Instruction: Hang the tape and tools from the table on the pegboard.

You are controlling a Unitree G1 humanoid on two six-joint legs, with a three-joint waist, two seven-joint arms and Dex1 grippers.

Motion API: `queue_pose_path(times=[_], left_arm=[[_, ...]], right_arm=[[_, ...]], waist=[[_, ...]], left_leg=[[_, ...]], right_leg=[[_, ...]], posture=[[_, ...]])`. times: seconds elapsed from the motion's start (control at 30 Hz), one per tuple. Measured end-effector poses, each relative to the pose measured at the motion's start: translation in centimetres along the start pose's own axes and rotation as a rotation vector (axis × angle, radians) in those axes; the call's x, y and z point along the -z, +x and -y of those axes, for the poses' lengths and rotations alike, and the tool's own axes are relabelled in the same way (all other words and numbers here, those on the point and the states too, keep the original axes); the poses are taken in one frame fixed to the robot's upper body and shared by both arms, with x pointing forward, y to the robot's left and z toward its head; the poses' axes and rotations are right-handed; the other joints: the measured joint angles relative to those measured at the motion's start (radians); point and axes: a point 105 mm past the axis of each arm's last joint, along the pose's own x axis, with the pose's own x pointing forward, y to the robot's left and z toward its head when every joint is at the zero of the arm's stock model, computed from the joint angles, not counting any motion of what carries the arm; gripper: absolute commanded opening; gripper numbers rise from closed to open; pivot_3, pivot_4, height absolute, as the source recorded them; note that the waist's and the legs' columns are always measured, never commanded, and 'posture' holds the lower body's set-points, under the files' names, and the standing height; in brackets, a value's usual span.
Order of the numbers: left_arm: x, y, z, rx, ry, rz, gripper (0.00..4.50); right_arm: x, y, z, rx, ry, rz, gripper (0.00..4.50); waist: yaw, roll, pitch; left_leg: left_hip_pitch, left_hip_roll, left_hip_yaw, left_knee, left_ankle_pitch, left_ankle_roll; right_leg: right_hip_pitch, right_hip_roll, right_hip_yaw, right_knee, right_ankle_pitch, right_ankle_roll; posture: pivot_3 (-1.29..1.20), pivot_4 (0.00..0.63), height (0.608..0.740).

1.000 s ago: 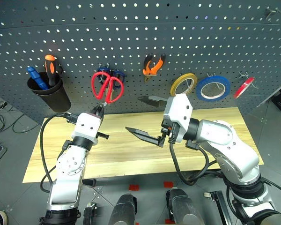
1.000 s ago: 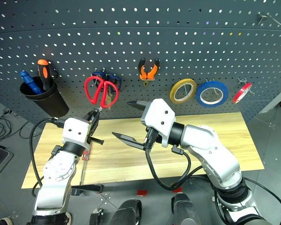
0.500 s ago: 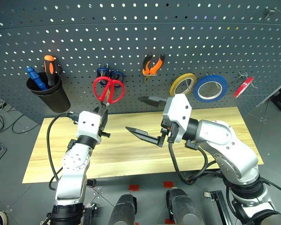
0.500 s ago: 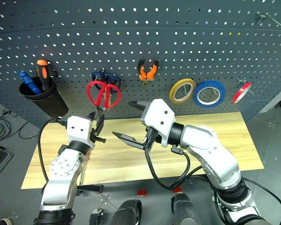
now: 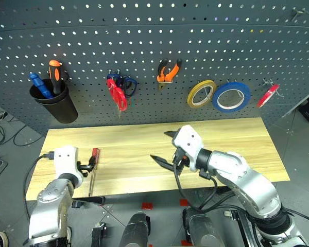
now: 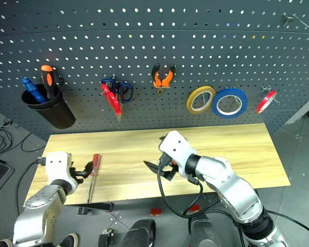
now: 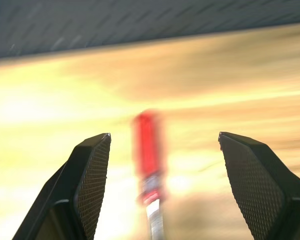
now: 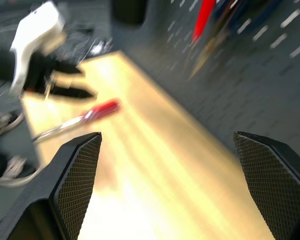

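Note:
The red-handled scissors [image 5: 117,95] hang edge-on from a hook on the pegboard [image 5: 221,46], in front of dark-blue scissors [image 5: 126,82]. Further right hang the orange-and-black pliers [image 5: 169,71] and the blue tape [image 5: 232,96]. A slim red-handled screwdriver [image 5: 93,163] lies on the table [image 5: 226,135] near its left front. My left gripper [image 5: 85,165] is low beside the screwdriver's handle [image 7: 148,145], open, with the handle ahead between its fingers [image 7: 92,175]. My right gripper [image 5: 165,148] hovers open over the table's middle, holding nothing.
A black cup [image 5: 55,103] on the pegboard's left holds orange and blue screwdrivers. A yellow tape roll [image 5: 201,92] and a red one [image 5: 268,95] hang either side of the blue tape. Grey floor with cables lies left of the table.
My left gripper let go of the red scissors, which now hang on the pegboard, and dropped down-left to the screwdriver while opening. My right arm sank toward the table, still open.

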Motion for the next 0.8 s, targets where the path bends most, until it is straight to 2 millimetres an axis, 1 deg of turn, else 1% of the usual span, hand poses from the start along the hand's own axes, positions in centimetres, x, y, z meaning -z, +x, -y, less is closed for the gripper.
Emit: queue_pose_path(times=[0.1,0.23,0.43,0.5,0.6,0.67,0.73,0.77,0.8], left_arm=[[1.1,0.5,0.1,0.022,-0.065,-0.078,3.63],[2.6,1.7,0.5,0.071,-0.152,-0.18,3.63],[2.1,4.1,0.4,0.072,-0.204,-0.208,3.63],[2.4,4.6,0.3,0.059,-0.224,-0.225,3.63],[2.9,4.9,0.0,0.044,-0.235,-0.249,3.04],[2.9,5.1,-0.4,0.032,-0.235,-0.257,2.45],[3.0,5.1,-0.4,0.032,-0.234,-0.26,1.79],[3.0,5.1,-0.3,0.034,-0.231,-0.262,1.54],[3.0,5.1,-0.2,0.037,-0.226,-0.264,1.15]], right_arm=[[0.4,0.5,-0.4,-0.011,0.014,-0.043,4.5],[-0.1,1.1,-0.5,-0.011,0.017,-0.046,4.5],[-0.8,1.5,-0.9,-0.04,-0.004,-0.041,4.5],[-1.3,1.6,-1.0,-0.048,-0.007,-0.034,4.5],[-1.7,1.7,-1.1,-0.06,-0.014,-0.028,4.5],[-1.8,1.7,-1.2,-0.073,-0.013,-0.031,4.5],[-1.8,1.6,-1.2,-0.078,-0.022,-0.036,4.5],[-1.9,1.6,-1.1,-0.078,-0.03,-0.036,4.5],[-1.9,1.5,-0.9,-0.075,-0.046,-0.041,4.5]], waist=[[0.0,0.0,0.002],[0.001,-0.004,0.01],[0.002,-0.005,0.017],[-0.001,-0.005,0.02],[-0.008,-0.005,0.02],[-0.009,-0.004,0.021],[-0.01,-0.004,0.021],[-0.01,-0.004,0.021],[-0.01,-0.004,0.021]], left_leg=[[0.0,-0.001,0.0,0.0,0.0,0.0],[0.0,0.0,-0.002,0.0,0.0,0.0],[0.0,0.0,-0.002,0.0,0.001,-0.002],[0.0,0.0,-0.003,0.0,0.001,-0.002],[-0.001,0.0,-0.003,-0.001,0.001,-0.002],[-0.001,0.0,-0.003,-0.002,0.002,-0.003],[-0.001,0.0,-0.002,-0.002,0.002,-0.003],[-0.001,0.0,-0.002,-0.001,0.002,-0.003],[-0.001,0.0,-0.002,-0.001,0.002,-0.003]], right_leg=[[0.0,0.0,0.0,0.0,0.0,0.0],[0.0,0.0,-0.001,0.0,0.0,0.0],[-0.001,-0.002,-0.001,0.0,0.0,0.0],[-0.002,-0.002,-0.001,0.0,0.0,0.0],[-0.002,-0.002,-0.001,0.0,0.0,0.0],[-0.003,-0.002,-0.001,0.001,0.0,0.0],[-0.003,-0.002,0.0,0.001,0.0,0.0],[-0.003,-0.003,0.0,0.001,0.0,0.0],[-0.003,-0.003,0.0,0.001,0.0,0.0]], posture=[[-0.04,0.299,0.74],[-0.05,0.305,0.74],[-0.07,0.312,0.74],[-0.08,0.315,0.74],[-0.08,0.316,0.74],[-0.08,0.313,0.74],[-0.07,0.309,0.74],[-0.06,0.304,0.74],[-0.06,0.304,0.74]])
